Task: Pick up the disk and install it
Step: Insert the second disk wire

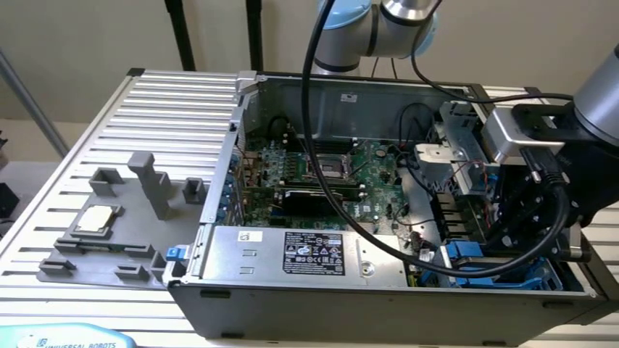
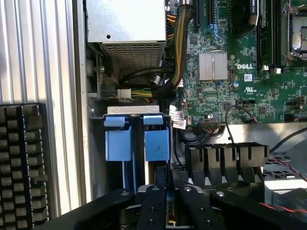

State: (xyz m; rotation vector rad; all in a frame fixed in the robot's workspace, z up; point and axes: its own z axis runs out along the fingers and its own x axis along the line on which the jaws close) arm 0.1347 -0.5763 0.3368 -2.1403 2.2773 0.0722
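Claw (image 2: 160,199) directly over the disk (image 2: 156,143) — in its bay.

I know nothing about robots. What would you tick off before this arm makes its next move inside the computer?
1. Case side open, inside reachable: ok; the case lies open with the motherboard exposed.
2. Gripper lined up with the drive bay: ok; it hangs just over the two blue frames standing side by side.
3. What the gripper holds: cannot tell.
4. Drive fully seated in the bay: cannot tell from this angle.
5. Arm's own black cable free of the case: not ok; it hangs in a loop above the open case and might snag.
6. Silver chip out of the way: ok; it lies on the grey fixture outside the case.
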